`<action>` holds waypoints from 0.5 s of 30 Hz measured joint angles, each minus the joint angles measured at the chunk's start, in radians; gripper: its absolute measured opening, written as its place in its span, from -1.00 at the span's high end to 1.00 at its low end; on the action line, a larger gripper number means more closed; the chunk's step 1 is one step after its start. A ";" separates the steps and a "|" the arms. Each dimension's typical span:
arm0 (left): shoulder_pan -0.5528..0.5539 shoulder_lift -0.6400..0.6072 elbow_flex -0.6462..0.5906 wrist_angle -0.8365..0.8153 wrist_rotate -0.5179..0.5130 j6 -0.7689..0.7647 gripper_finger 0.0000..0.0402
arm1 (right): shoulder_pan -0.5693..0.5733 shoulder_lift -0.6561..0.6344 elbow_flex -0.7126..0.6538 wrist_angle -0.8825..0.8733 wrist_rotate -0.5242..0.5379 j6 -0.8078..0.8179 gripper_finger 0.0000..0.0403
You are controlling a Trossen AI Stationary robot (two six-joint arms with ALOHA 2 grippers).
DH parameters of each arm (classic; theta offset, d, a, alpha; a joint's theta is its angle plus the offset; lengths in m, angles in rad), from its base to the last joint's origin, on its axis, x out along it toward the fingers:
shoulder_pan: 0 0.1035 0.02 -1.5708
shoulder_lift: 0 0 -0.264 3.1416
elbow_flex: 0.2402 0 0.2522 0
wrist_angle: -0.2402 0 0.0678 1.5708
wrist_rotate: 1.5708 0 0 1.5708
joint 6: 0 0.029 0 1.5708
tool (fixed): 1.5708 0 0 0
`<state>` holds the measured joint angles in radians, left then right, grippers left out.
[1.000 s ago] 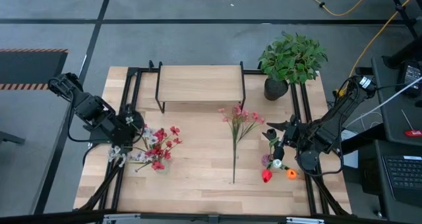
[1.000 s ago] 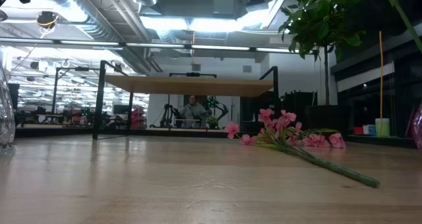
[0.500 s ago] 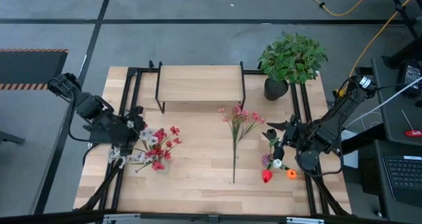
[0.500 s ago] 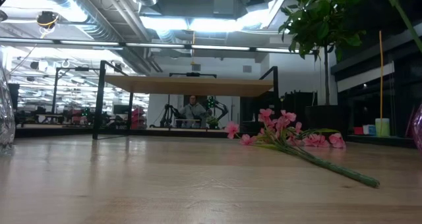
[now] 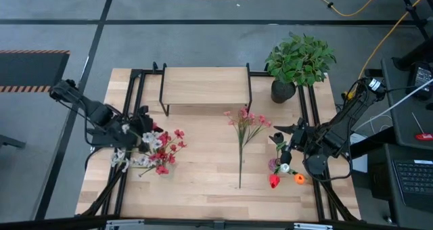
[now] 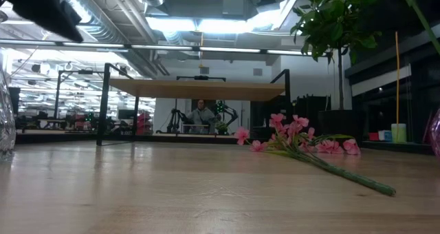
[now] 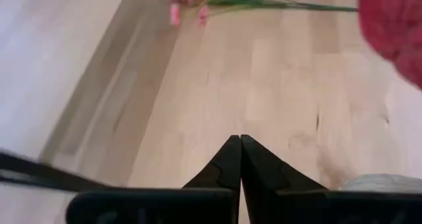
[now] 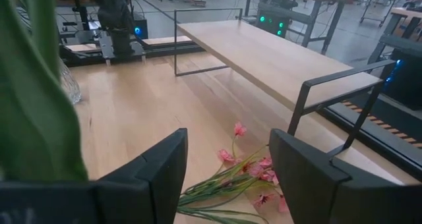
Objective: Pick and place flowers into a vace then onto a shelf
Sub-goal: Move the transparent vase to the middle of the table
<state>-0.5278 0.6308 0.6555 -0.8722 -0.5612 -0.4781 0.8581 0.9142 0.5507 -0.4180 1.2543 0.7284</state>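
A pink-bloomed flower stem (image 5: 241,145) lies flat on the table's middle, also seen in the low view (image 6: 309,151). Red and white flowers (image 5: 161,152) stand in a clear glass vase (image 6: 5,117) at the table's left. My left gripper (image 5: 143,125) hovers just beside them, shut (image 7: 241,143), with a red bloom (image 7: 395,26) close by. More blooms, red, orange and white (image 5: 281,169), sit in a purple vase (image 6: 435,134) at the right. My right gripper (image 5: 283,139) stands over them, open (image 8: 227,161). The shelf (image 5: 205,86) stands at the far edge.
A bushy green plant in a black pot (image 5: 298,61) stands at the far right corner, beside the shelf. Black frame rails (image 5: 132,101) run along both sides of the table. Bare wood lies between the two vases, around the lying stem. A person shows far off (image 6: 201,113).
My left arm has swung a little toward the table's right, bringing its gripper closer to the red and white flowers; it now shows larger at the low view's upper corner. The right arm, the lying stem and the flowers at the right have stayed still.
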 joint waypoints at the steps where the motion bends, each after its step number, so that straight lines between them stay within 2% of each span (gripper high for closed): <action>1: 0.000 -0.007 -0.013 0.000 -0.006 -0.023 0.99 | 0.000 0.000 0.000 0.002 0.000 0.000 -0.08; 5: 0.000 -0.038 -0.051 -0.009 -0.011 -0.061 0.99 | 0.000 0.000 0.000 0.005 -0.001 0.000 -0.08; 15: -0.025 -0.168 -0.059 -0.107 0.247 -0.144 1.00 | 0.000 0.000 0.000 0.006 -0.002 -0.002 -0.08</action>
<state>-0.5524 0.4631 0.5968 -0.9791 -0.3145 -0.6220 0.8581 0.9142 0.5507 -0.4118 1.2526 0.7268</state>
